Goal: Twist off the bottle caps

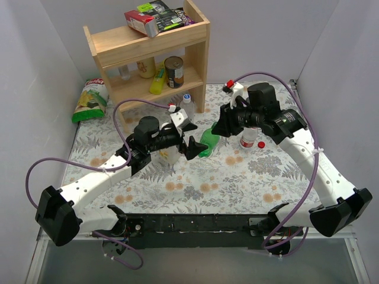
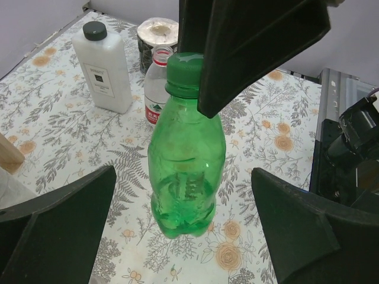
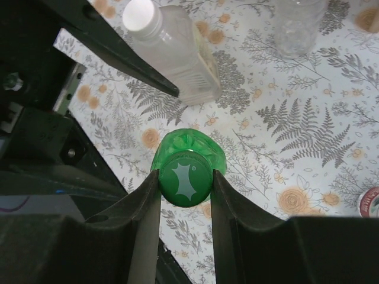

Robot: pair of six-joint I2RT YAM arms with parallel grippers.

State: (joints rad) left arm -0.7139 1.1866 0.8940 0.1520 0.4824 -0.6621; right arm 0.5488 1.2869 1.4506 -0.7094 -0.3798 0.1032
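Observation:
A small green bottle (image 1: 208,144) is held tilted in the air above the floral cloth, its green cap (image 3: 184,183) on the neck. From above, my right gripper (image 3: 184,176) is shut on that cap, one finger on each side. My left gripper (image 2: 183,174) is open, its fingers wide on both sides of the green bottle's (image 2: 183,171) lower body without touching it. A slim clear bottle with a blue cap (image 1: 187,99) stands behind. A clear bottle with a white cap (image 3: 142,15) stands to the left. The small red-labelled bottle (image 1: 249,139) stands to the right, a loose red cap (image 1: 261,145) beside it.
An opaque white bottle with a dark cap (image 2: 103,71) and a tape roll (image 2: 157,32) stand behind the red-labelled bottle. A wooden shelf (image 1: 151,38) with cans and boxes sits at the back left, a snack bag (image 1: 90,102) beside it. Purple cables loop over both arms.

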